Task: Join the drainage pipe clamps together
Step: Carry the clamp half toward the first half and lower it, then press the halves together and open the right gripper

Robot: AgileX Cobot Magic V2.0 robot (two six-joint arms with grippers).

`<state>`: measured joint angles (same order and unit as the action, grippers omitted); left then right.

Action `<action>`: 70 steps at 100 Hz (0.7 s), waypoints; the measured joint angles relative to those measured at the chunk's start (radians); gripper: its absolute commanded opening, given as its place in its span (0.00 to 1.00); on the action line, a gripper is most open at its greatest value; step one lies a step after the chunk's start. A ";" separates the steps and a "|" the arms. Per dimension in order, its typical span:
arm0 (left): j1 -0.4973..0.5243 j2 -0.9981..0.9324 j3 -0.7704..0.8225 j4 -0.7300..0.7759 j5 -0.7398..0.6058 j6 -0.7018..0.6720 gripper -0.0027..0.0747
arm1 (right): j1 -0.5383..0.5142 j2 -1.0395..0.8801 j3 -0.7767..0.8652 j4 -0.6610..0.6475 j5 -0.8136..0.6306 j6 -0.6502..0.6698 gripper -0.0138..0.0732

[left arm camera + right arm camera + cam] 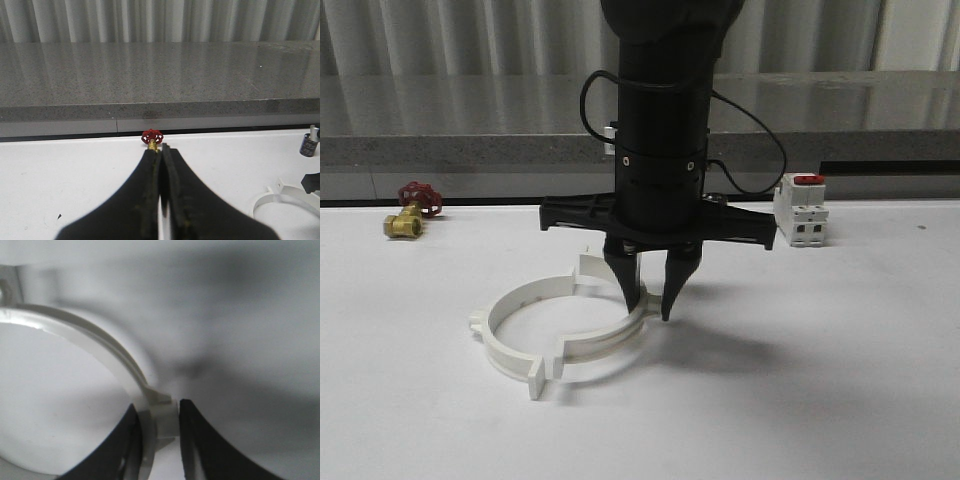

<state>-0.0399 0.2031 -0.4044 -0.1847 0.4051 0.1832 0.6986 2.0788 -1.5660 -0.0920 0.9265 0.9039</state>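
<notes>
The right gripper (653,301) clamps the clamps' (558,327) ring wall at its 3 o'clock side, while the left gripper (161,200) sits pressed together.

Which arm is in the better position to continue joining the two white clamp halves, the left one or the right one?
The right. Its end effector stands down over the drainage pipe clamps, fingers straddling the right-hand half's wall. The left end effector is shut, holds nothing, and sits off toward the brass valve.
</notes>
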 measured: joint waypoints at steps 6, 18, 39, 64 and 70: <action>0.000 0.000 0.000 -0.002 0.000 0.000 0.01 | 0.000 0.004 0.000 -0.003 0.000 0.006 0.24; 0.000 0.000 0.000 -0.002 -0.001 0.000 0.01 | 0.000 0.020 -0.002 -0.007 0.000 0.011 0.24; 0.000 0.000 0.000 -0.002 -0.001 0.000 0.01 | 0.006 0.033 -0.002 -0.007 0.000 0.013 0.24; 0.000 0.000 0.000 -0.002 -0.001 0.000 0.01 | 0.010 0.034 -0.002 -0.007 -0.009 0.013 0.35; 0.000 0.000 0.000 -0.002 -0.001 0.000 0.01 | 0.010 0.034 -0.002 -0.007 -0.024 0.013 0.42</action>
<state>-0.0399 0.2031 -0.4044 -0.1864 0.4045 0.1832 0.7085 2.1133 -1.5682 -0.0989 0.9027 0.9165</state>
